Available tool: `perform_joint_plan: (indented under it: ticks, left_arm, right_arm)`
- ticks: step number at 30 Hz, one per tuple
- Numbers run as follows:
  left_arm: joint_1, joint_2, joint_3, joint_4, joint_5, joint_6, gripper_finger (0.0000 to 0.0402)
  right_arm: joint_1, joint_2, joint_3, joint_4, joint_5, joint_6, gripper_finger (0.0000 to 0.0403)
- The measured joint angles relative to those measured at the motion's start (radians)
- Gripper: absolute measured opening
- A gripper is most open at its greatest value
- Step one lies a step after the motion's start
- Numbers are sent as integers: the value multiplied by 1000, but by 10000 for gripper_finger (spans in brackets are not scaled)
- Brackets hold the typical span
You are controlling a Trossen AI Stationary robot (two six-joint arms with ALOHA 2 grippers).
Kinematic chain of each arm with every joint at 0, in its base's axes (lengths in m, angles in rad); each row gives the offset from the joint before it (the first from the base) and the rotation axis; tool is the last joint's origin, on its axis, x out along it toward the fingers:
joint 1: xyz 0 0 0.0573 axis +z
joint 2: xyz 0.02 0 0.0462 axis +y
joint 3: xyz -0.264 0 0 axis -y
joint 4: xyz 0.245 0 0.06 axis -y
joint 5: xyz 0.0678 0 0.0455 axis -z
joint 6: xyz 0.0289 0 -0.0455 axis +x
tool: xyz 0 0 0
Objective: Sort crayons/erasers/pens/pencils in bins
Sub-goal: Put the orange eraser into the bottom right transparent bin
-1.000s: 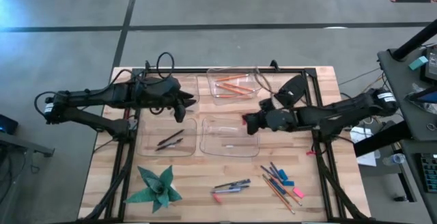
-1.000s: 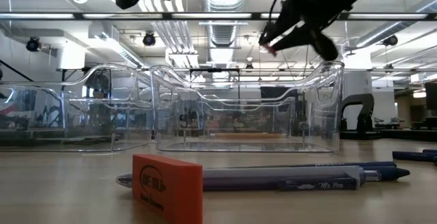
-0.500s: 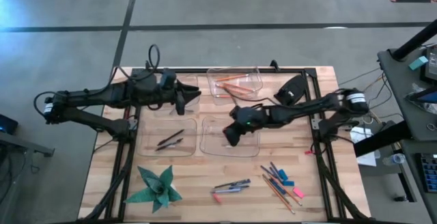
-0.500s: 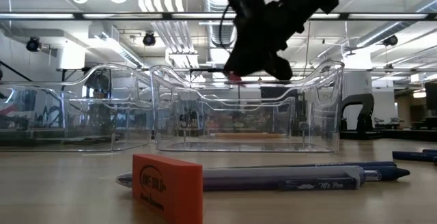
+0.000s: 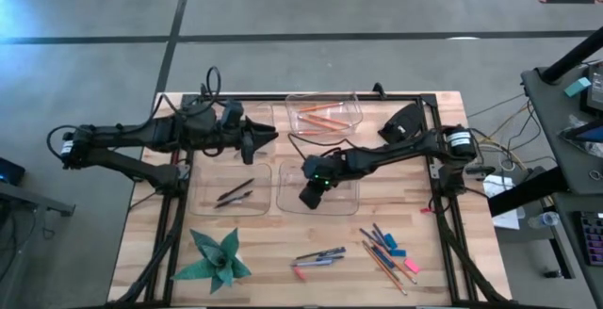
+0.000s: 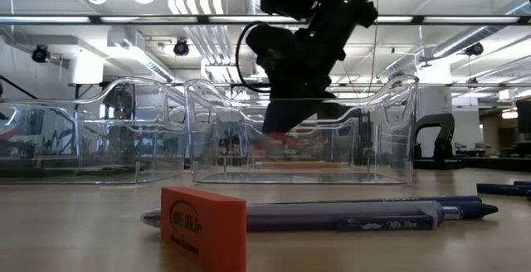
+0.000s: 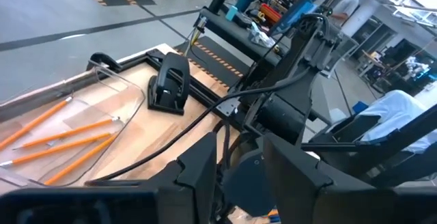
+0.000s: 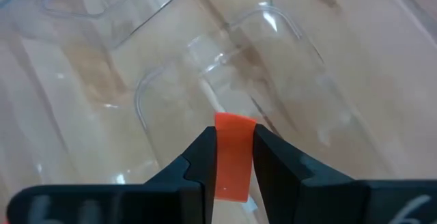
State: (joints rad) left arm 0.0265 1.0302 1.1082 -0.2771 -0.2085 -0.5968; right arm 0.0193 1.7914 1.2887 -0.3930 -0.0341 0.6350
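Two slim black jointed arms, looped black cables, a green light on the right one, blocky dark fingers (image 8: pixel 273 166).

Clear glossy plastic bins (image 5: pixel 317 199); matt wood-grain table (image 5: pixel 443 252); folded-paper star (image 5: pixel 217 257)

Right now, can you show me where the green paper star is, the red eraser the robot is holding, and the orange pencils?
green paper star (image 5: pixel 219 258), high view, its middle folds.
red eraser (image 8: pixel 231 157), right wrist view, its flat face between the fingers.
orange pencils (image 5: pixel 323 116), high view, the shafts' middle.
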Motion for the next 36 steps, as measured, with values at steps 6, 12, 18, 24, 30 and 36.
perform_joint_plan:
  ticks: [6, 12, 18, 24, 30, 36]
  left_arm:
    - [-1, 0, -2, 0, 0, 0, 107]
    - [-1, 0, -2, -1, 0, 1, 107]
    - [-1, 0, -2, -1, 0, 1, 107]
    - [-1, 0, -2, -1, 0, 1, 107]
    - [-1, 0, -2, -1, 0, 1, 107]
    - [-1, 0, -2, -1, 0, 1, 107]
  right_arm:
    - [0, 42, 37, -1, 0, 0, 81]
    - [0, 70, 61, -1, 8, -1, 81]
    - [0, 70, 61, 1, 4, -1, 82]
    - [0, 70, 60, 1, 1, -1, 82]
    - [0, 70, 60, 1, 0, 0, 82]
    - [0, 70, 60, 1, 0, -1, 82]
